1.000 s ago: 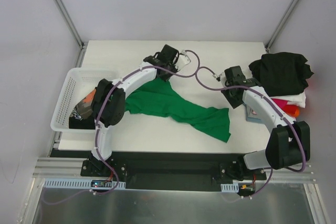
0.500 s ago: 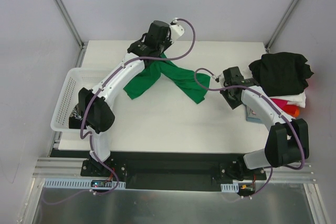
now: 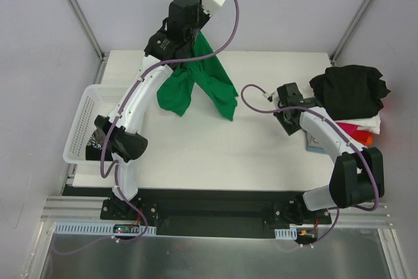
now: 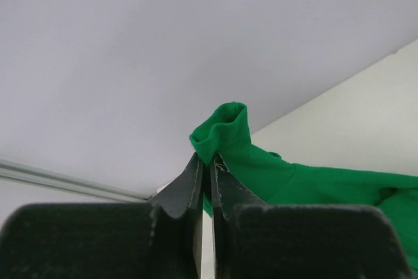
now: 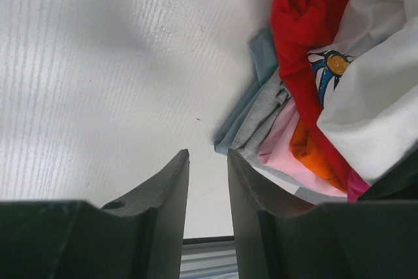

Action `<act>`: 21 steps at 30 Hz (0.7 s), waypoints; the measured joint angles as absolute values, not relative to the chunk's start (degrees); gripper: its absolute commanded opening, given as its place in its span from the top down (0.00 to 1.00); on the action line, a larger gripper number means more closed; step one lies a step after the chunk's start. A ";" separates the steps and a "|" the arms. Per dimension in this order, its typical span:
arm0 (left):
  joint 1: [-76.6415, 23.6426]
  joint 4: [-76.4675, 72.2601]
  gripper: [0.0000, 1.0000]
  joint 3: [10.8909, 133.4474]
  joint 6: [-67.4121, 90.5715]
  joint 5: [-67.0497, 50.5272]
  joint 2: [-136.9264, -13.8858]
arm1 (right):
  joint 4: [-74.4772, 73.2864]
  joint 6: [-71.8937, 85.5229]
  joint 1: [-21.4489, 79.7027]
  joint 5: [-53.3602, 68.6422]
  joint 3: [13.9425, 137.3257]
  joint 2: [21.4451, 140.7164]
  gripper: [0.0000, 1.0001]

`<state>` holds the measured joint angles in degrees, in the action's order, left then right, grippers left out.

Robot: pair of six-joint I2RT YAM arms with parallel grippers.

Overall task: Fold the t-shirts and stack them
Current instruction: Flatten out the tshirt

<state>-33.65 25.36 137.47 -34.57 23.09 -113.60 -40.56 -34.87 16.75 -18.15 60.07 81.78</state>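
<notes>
A bright green t-shirt (image 3: 196, 83) hangs in two drooping folds above the back of the table, and my left gripper (image 3: 194, 36) is shut on its top edge. The left wrist view shows a green hem (image 4: 222, 129) pinched between the closed fingertips of that gripper (image 4: 209, 159). My right gripper (image 3: 286, 121) hovers low over the table beside a pile of t-shirts (image 3: 358, 125). Its jaws (image 5: 208, 153) are slightly open with nothing between them. A black t-shirt (image 3: 349, 89) tops the pile; red (image 5: 307, 37), white (image 5: 379, 96) and pink (image 5: 287, 142) ones lie below.
A white mesh basket (image 3: 81, 119) stands at the table's left edge with a dark printed garment (image 3: 104, 136) inside. Slanted metal frame posts (image 3: 78, 11) rise at the back corners. Grey-blue folded cloth (image 5: 258, 119) lies under the pile, close to my right fingertips.
My left arm has risen and swung toward the back, lifting the green t-shirt off the table so that it hangs. The right arm has stayed nearly still.
</notes>
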 measured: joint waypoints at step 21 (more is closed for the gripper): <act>-39.46 25.54 1.00 110.72 -33.85 20.08 -94.80 | -39.68 -33.52 16.75 -10.72 71.66 85.43 0.61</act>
